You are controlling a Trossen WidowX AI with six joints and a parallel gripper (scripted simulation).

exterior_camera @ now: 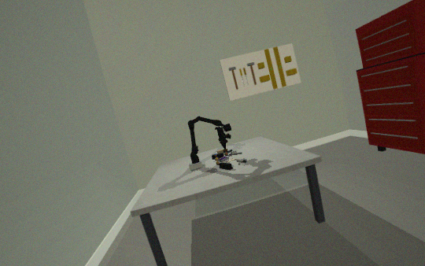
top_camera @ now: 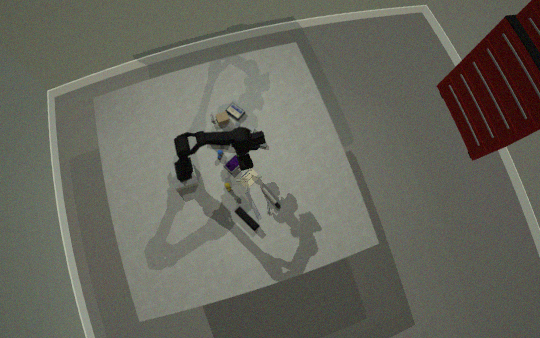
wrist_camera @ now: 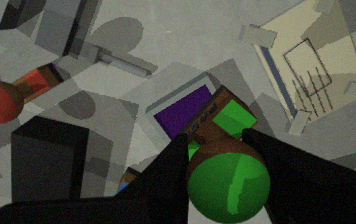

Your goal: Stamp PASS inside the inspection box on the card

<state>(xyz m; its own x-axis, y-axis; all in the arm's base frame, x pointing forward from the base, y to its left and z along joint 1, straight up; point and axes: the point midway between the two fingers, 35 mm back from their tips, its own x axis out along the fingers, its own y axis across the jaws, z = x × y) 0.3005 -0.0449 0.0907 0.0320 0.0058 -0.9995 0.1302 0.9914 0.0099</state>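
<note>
My gripper [wrist_camera: 214, 139] [exterior_camera: 225, 149] is shut on the green-knobbed stamp [wrist_camera: 229, 185], a brown block with green patches. The stamp is over the near right side of the ink pad [wrist_camera: 180, 111] [top_camera: 232, 163], a purple pad in a grey tray, and hides part of it. Whether it touches the pad cannot be told. Its lower face is hidden. The cream card [wrist_camera: 280, 37] [top_camera: 248, 177] lies right of the pad in the wrist view, held by small grey blocks. The inspection box [wrist_camera: 297, 76] is a dark outline on it; several dark lines cross its lower part.
A red-knobbed stamp [wrist_camera: 7, 102] and a dark block [wrist_camera: 40, 170] are at the wrist view's left. In the top view, a blue item [top_camera: 220, 154], yellow item [top_camera: 228, 186], black block [top_camera: 247, 218], tan box [top_camera: 222, 118] and marker-like rod [top_camera: 271, 196] surround the work area.
</note>
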